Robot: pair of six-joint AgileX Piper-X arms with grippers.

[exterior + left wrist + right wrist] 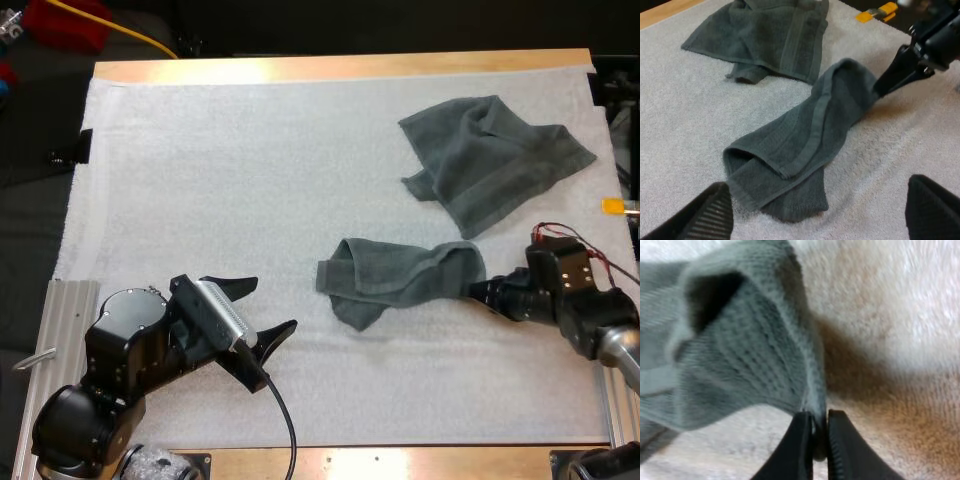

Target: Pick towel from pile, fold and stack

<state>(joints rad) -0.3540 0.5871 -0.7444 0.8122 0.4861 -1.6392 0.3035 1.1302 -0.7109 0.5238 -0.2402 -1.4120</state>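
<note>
The right jaws are clamped on one end of the rumpled towel (400,280), which lies right of centre on the desk (330,68); the left jaws stand apart, clear of it. The pick appears made; folding and stacking remain, with the second towel (495,160) lying loose beyond.

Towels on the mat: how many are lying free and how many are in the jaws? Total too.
Lying free: 1, the far towel.
Held: 1, the near towel, with the right gripper jaws shut on its end.
Total: 2 towels.

Open mat (200,190) left (towels (400,280) right).
</note>
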